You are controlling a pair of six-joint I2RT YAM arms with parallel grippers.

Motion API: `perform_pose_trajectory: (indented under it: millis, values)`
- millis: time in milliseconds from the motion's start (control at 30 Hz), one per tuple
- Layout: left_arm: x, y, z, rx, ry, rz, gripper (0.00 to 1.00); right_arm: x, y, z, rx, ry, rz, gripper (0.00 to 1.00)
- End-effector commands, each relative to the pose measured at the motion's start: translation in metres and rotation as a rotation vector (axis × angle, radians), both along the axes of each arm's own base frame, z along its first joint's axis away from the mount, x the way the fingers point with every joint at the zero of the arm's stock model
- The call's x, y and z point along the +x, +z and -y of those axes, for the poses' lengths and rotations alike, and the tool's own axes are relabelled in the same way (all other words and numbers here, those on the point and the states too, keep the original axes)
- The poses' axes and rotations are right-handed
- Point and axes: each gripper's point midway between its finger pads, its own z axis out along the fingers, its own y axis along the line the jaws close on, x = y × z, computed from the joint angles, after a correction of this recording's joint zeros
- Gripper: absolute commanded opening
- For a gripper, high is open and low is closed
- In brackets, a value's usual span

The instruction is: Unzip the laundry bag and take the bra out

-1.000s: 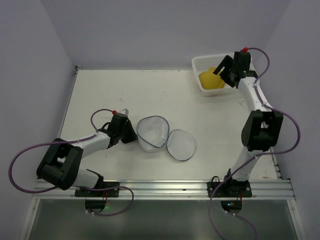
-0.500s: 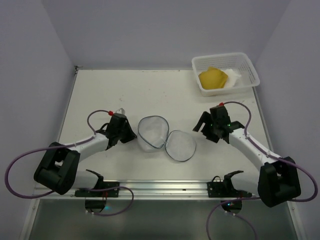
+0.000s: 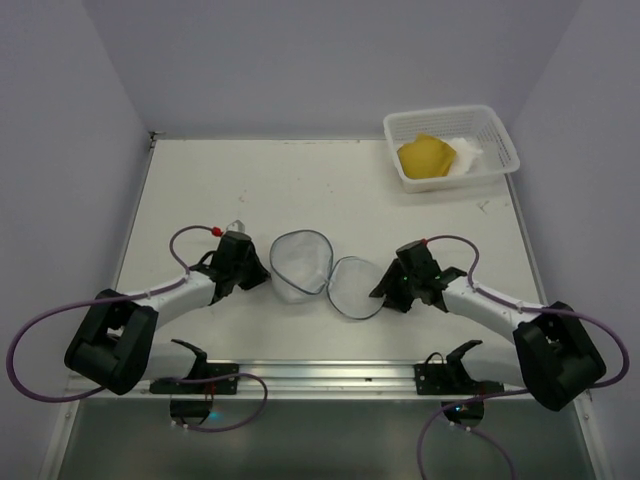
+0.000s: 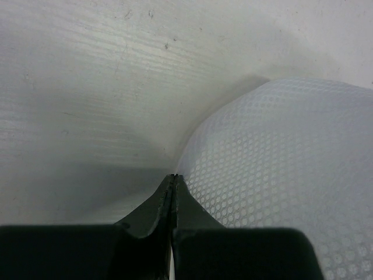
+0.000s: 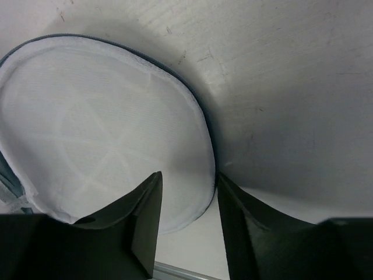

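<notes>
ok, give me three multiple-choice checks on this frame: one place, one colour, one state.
1. Where is the yellow item?
A) in the white basket
B) mid-table
C) at the near edge

2. What colour is the zipper line on the laundry bag?
A) red
B) dark blue-grey
C) yellow

3. How do the left gripper jaws stand?
A) wide open
B) shut
C) out of view

Answers:
1 A: it lies inside the basket at the far right corner.
2 B: the line round the mesh rim is dark blue-grey.
3 B: the fingertips are pressed together at the bag's edge.
</notes>
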Motion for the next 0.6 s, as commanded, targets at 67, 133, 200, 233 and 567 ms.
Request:
perform_pose_trajectory:
  millis: [67,133,200,233,567]
  values:
    - [0.012,0.011,0.003,-0.015,0.003,0.076,0.00,-0.005,-0.019,0.011,-0.060,-0.028,-0.034,0.25]
    - [0.014,0.014,0.005,-0.016,-0.005,0.088,0.00,-0.007,-0.009,0.017,-0.094,-0.018,-0.030,0.05]
    - [0.020,0.021,0.006,-0.007,-0.025,0.114,0.00,0.009,0.011,0.024,-0.155,-0.009,0.047,0.00]
    - [0.022,0.024,0.007,0.000,-0.035,0.122,0.00,0.007,0.020,0.030,-0.185,0.003,0.055,0.00]
    - [0.054,0.068,0.032,0.057,-0.150,0.264,0.00,0.052,0.131,0.046,-0.435,0.193,0.213,0.00]
